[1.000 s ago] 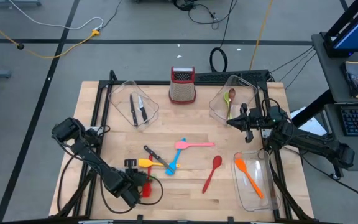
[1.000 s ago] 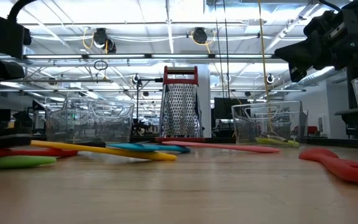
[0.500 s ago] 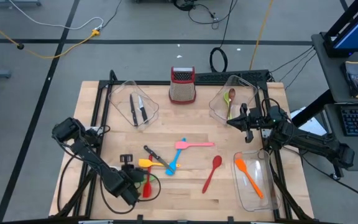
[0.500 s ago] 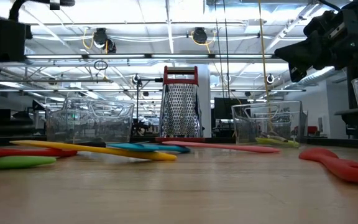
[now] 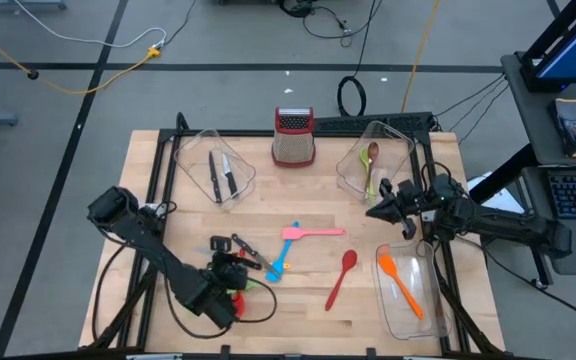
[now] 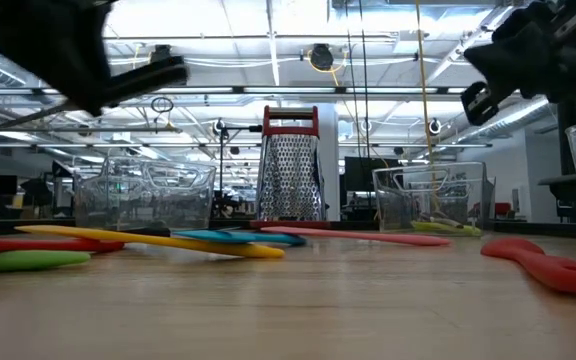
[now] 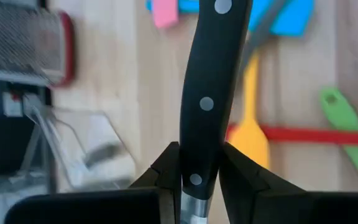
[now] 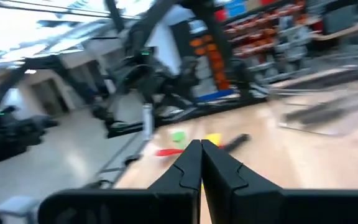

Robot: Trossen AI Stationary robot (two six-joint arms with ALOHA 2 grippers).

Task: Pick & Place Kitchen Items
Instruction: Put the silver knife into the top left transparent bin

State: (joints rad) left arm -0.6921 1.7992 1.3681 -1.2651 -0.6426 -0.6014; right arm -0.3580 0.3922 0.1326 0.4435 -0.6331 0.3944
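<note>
My left gripper [image 7: 194,186] is shut on a black-handled knife [image 7: 209,93] and holds it above the near-left utensils, also seen in the low view [image 6: 148,75]. Below it lie a yellow spatula [image 7: 253,134], a red utensil [image 7: 316,135] and a green one [image 7: 347,127]. A second knife [image 5: 251,252] lies with its blade on the blue spatula [image 5: 278,262]. A pink spatula [image 5: 308,232] and a red spoon [image 5: 343,275] lie mid-table. My right gripper [image 5: 380,208] hovers shut near the far-right bin. My left gripper pinches the knife's riveted handle [image 7: 196,177] between its two fingers, close to the steel bolster end. The fingers slant down from the table's near side and lie along the handle, which sticks out past the fingertips. The knife is lifted clear; its blade shows past the gripper's left side.
A box grater [image 5: 293,135] stands at the far middle. A clear bin [image 5: 193,150] at far left holds two knives, a bin [image 5: 393,140] at far right holds spoons, and a bin [image 5: 423,310] at near right holds an orange spatula [image 5: 400,283].
My left gripper has risen from the near-left utensils and gone toward the far edge, tipping as it went, and the knife has come up clear of the table with it. My right gripper has turned a little where it hangs.
</note>
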